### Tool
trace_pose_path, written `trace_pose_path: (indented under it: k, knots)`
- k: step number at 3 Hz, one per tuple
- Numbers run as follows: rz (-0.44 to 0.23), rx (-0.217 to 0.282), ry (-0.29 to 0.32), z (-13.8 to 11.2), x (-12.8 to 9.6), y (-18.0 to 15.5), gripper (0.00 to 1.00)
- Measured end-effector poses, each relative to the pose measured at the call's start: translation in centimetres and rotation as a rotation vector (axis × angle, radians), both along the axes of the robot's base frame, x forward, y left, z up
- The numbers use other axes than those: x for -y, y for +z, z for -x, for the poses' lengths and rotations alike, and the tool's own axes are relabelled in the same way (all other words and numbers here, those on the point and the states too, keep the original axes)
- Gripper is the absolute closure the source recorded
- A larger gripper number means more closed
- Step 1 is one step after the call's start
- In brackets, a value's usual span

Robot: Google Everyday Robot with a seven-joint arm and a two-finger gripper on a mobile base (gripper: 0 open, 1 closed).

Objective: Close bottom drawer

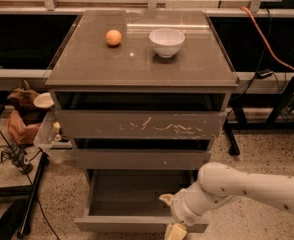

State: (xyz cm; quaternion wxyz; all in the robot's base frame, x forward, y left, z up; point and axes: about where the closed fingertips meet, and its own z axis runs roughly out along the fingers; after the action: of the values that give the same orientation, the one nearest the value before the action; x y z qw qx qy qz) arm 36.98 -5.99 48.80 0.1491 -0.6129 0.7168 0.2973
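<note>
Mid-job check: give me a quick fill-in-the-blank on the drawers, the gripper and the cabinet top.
The bottom drawer stands ___, not shut.
The gripper sits at that drawer's ___ edge.
On the cabinet top, the white bowl stands beside an ___ ball.
Missing words: open; front; orange.

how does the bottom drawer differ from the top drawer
The bottom drawer is pulled far out, tray exposed; the top drawer sits nearly shut. The bottom drawer's front is plain and narrower; the top drawer's is wider with white scratches. Both are grey-brown, handleless. The gripper is at the bottom drawer's front.
</note>
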Motion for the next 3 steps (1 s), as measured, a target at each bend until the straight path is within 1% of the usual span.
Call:
trace_pose_path:
  k: [1, 2, 3]
  knots:
    - [-0.047, 0.027, 0.069, -1.7, -3.0, -6.8, 0.00]
    - [-0.101, -0.031, 0.129, -0.6, -5.8, -13.3, 0.00]
    - [-0.101, -0.032, 0.129, -0.6, -5.8, -13.3, 0.00]
